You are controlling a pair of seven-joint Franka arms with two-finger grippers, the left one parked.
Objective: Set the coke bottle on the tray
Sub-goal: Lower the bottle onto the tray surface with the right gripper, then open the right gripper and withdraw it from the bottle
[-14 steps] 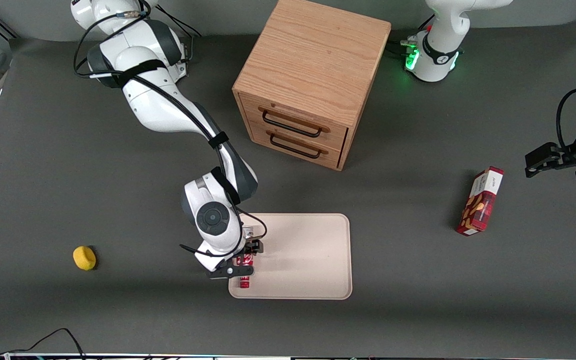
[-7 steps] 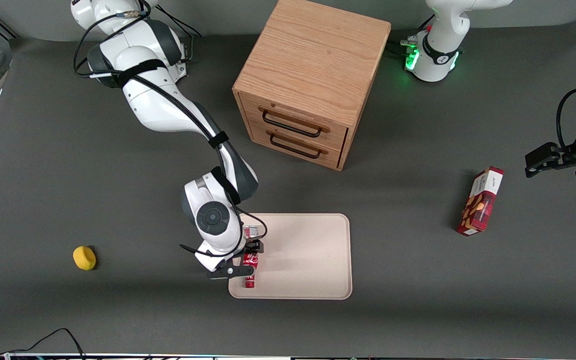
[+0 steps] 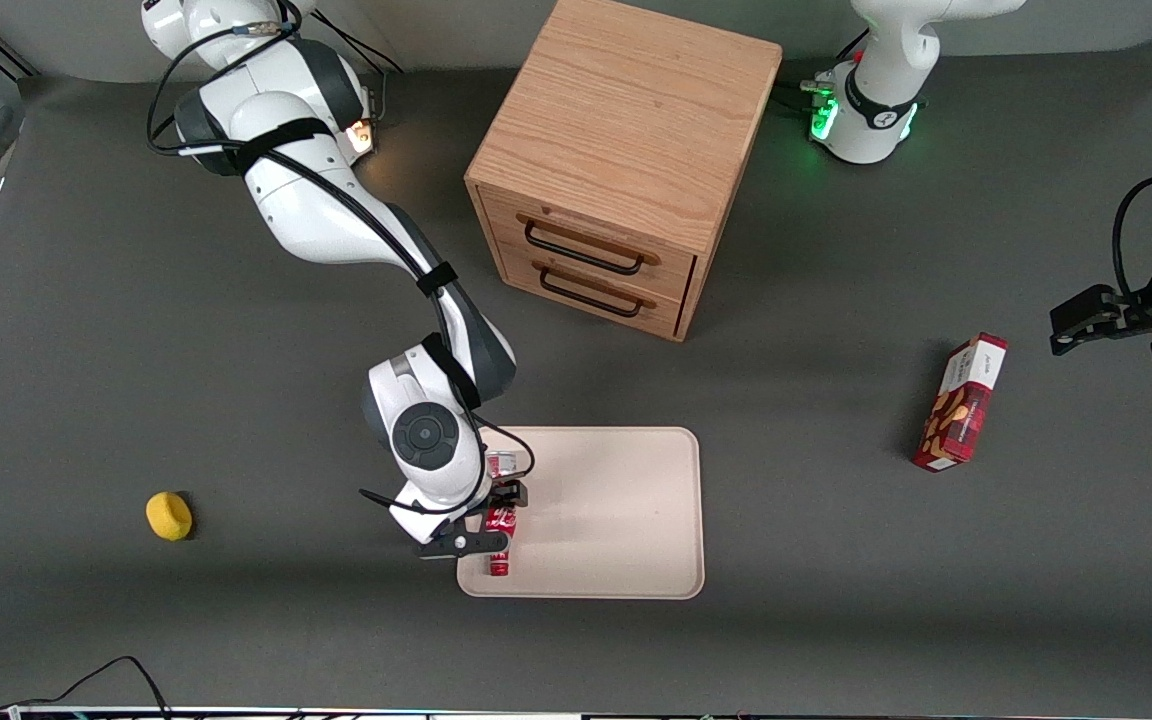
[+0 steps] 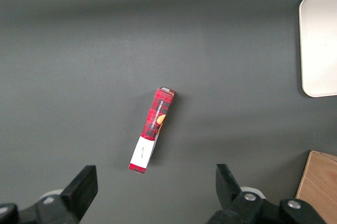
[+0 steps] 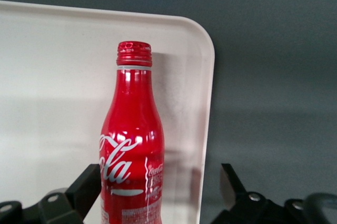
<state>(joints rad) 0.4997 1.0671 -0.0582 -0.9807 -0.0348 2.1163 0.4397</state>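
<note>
Dark grey table (image 3: 836,600), matte, under even light.

Item 1, coke bottle (image 3: 499,530): on the tray (image 3: 616,520), close to the rim at the working arm's end and near the corner nearest the front camera. It appears to lie along that rim with its red cap toward the front camera and its silver base pointing away, though the arm covers part of it. The wrist view shows the bottle (image 5: 131,145) against the cream tray floor (image 5: 52,77), label legible.

Item 2, gripper (image 3: 489,518): low over the bottle, fingers spread wide to either side and not clamping it; in the wrist view the gripper (image 5: 160,187) has one finger close against the bottle's side and the other well apart from it.

Change noted: a second ago the bottle sat slightly closer to the tray's rim; since half a second ago it has not shifted. Judgement: release made, placement essentially complete, only withdrawal remaining. Risk: the near finger nudging or rolling the bottle on retreat.

Item 3, wooden drawer cabinet (image 3: 626,150): two drawers, both shut, farther from the front camera than the tray.

Item 4, red snack box (image 3: 961,405): toward the parked arm's end.

Item 5, yellow object (image 3: 169,516): toward the working arm's end.
</note>
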